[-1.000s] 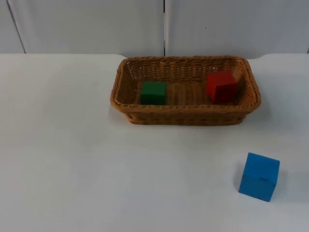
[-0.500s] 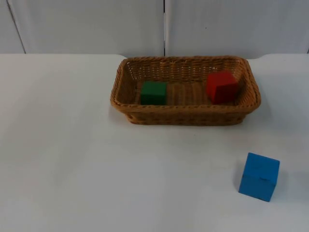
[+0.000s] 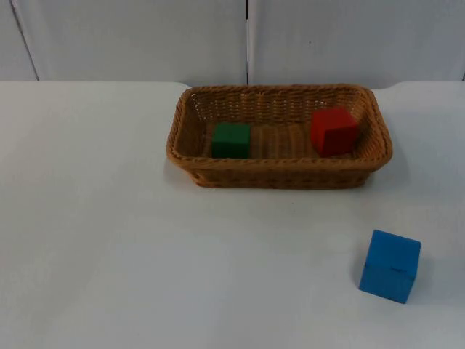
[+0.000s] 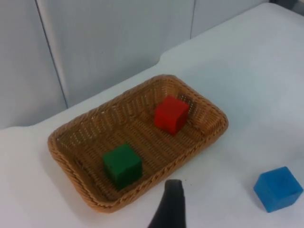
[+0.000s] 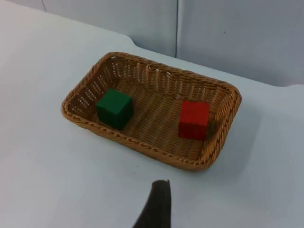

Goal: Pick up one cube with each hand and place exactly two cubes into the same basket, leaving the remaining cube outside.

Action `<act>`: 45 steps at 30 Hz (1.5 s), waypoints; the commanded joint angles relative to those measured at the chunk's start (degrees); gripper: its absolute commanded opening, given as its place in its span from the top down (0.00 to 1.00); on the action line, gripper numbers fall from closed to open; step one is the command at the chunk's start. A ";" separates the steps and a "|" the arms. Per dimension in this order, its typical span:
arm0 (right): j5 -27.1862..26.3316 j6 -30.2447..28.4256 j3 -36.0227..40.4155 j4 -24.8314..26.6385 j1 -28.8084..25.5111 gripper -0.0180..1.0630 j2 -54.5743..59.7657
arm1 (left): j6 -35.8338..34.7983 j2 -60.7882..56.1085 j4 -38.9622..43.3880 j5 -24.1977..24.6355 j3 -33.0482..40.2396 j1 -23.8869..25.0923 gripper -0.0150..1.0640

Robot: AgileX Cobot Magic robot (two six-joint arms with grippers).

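A woven wicker basket (image 3: 280,174) stands at the back middle of the white table. Inside it a green cube (image 3: 231,139) lies at the left end and a red cube (image 3: 333,131) at the right end. A blue cube (image 3: 390,266) rests on the table at the front right, outside the basket. My left gripper (image 4: 169,209) hangs high above the table, looking onto the basket (image 4: 52,145), the green cube (image 4: 122,165), the red cube (image 4: 171,114) and the blue cube (image 4: 278,188). My right gripper (image 5: 156,206) also waits high, facing the basket (image 5: 142,147), green cube (image 5: 114,108) and red cube (image 5: 194,119).
The grey partition wall (image 3: 247,40) rises directly behind the basket. White table top (image 3: 109,240) stretches to the left and in front of the basket.
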 commanded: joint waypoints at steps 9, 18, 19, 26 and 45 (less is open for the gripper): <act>2.98 -0.39 6.10 0.93 -0.07 0.29 -12.52 | -1.12 -8.51 0.72 5.02 1.82 -0.17 0.32; 5.20 -0.39 10.63 1.14 -0.07 0.29 -23.27 | -9.42 -13.67 9.08 9.14 1.99 -0.17 0.32; 6.16 -0.39 10.85 1.14 -0.07 0.29 -24.50 | -10.56 -14.66 10.19 9.44 2.41 -0.17 0.32; 11.15 -0.66 10.85 1.14 -0.07 0.29 -31.55 | -14.98 -22.45 12.78 9.91 6.41 -0.17 0.32; 22.12 -3.86 10.99 2.41 -0.07 0.29 -43.85 | -37.16 -44.16 34.72 22.95 10.53 -0.17 0.32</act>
